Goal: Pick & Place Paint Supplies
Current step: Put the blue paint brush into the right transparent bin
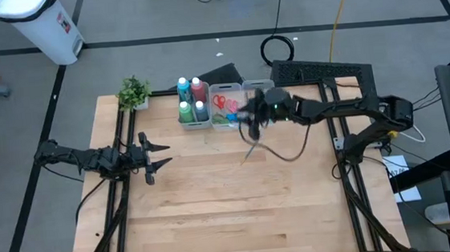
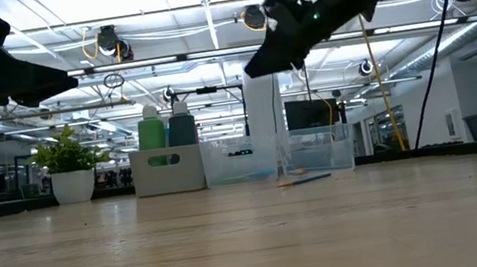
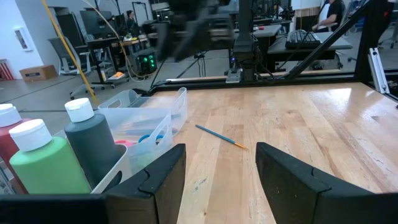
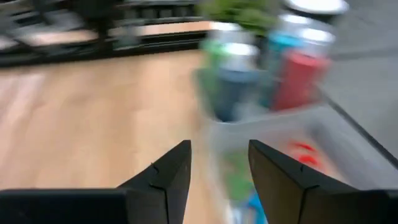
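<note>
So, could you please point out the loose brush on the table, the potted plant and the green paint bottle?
brush [image 3: 219, 135]: left wrist view, mid-handle.
potted plant [image 1: 134, 91]: high view, leaves.
green paint bottle [image 3: 46, 163]: left wrist view, body.

The worktop [image 1: 232, 214] is bare across its whole near half, giving wide passage. Along the far edge stand a potted plant [image 1: 134, 92] and three clear bins [image 1: 227, 106] side by side, the bottles [image 1: 192, 99] rising tallest. A thin brush [image 1: 249, 154] lies alone just before the bins. The right end effector [image 1: 250, 117] hangs over the bins, well above the wood.
</note>
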Controlling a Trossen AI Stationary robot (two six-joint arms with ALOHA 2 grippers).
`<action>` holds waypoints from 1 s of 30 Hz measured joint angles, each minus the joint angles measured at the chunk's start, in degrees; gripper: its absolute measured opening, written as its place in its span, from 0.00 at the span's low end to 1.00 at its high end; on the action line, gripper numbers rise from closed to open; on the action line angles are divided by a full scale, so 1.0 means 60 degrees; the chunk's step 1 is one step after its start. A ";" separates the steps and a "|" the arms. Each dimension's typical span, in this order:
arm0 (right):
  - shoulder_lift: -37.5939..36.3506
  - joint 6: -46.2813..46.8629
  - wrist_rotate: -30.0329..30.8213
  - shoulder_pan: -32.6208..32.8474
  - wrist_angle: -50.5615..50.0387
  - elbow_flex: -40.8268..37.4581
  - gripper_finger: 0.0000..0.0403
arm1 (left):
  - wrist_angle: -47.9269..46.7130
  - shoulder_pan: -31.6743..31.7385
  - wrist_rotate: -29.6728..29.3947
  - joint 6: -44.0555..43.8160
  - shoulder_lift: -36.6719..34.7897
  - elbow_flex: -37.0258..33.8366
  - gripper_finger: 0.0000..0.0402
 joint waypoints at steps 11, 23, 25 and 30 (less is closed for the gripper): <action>0.0256 -0.2223 -0.0322 0.2448 -0.0773 0.0000 0.38 | 0.0000 -0.0004 0.0002 0.0000 0.0000 -0.0004 0.50; 0.2794 -0.2149 -0.0307 0.2999 -0.0742 -0.0007 0.37 | 0.0000 0.0000 0.0000 0.0000 0.0004 -0.0004 0.50; 0.3223 -0.2167 -0.0307 0.2999 -0.0788 -0.0007 0.37 | 0.0000 0.0000 0.0000 0.0000 0.0002 -0.0002 0.50; 0.3787 -0.2242 -0.0172 0.2999 -0.0804 0.0014 0.36 | 0.0000 0.0000 0.0000 0.0000 0.0000 -0.0004 0.50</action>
